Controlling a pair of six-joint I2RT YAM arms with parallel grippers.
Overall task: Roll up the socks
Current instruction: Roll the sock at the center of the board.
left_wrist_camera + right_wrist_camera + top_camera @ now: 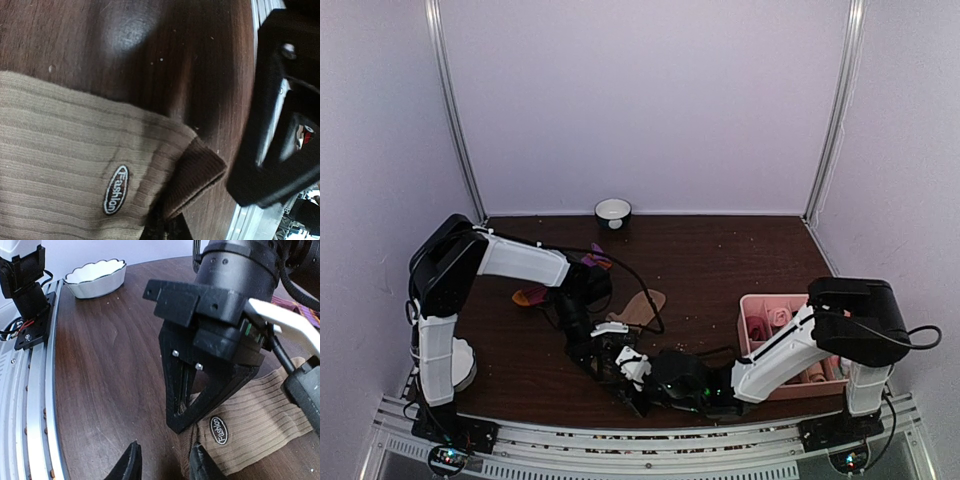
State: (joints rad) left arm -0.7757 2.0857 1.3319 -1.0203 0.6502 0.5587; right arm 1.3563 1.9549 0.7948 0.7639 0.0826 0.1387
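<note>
2 socks: tan sock (645, 303) centre, red sock (530, 296) 9 o'clock. Left gripper (179, 425) pinching tan cuff; right gripper (162, 466) gaping narrowly, hovering at 6 o'clock table (740, 250) edge.

**Free room and obstacles, placed from the tan sock (645, 303).**

- **Behind it:** bare table (720, 250) runs to the back wall, broken only by a small bowl (613, 212) at the far edge.
- **Right of it:** open wood as far as the pink tray (744, 318).
- **At its near end:** the left gripper (180, 426), pinched on the cuff, and the right gripper (165, 467), fingers apart, crowd just beside each other, leaving only a narrow gap.
- **Left of it:** the left arm (520, 262), a red sock (530, 296) and a white dish (95, 277) block the way.
</note>
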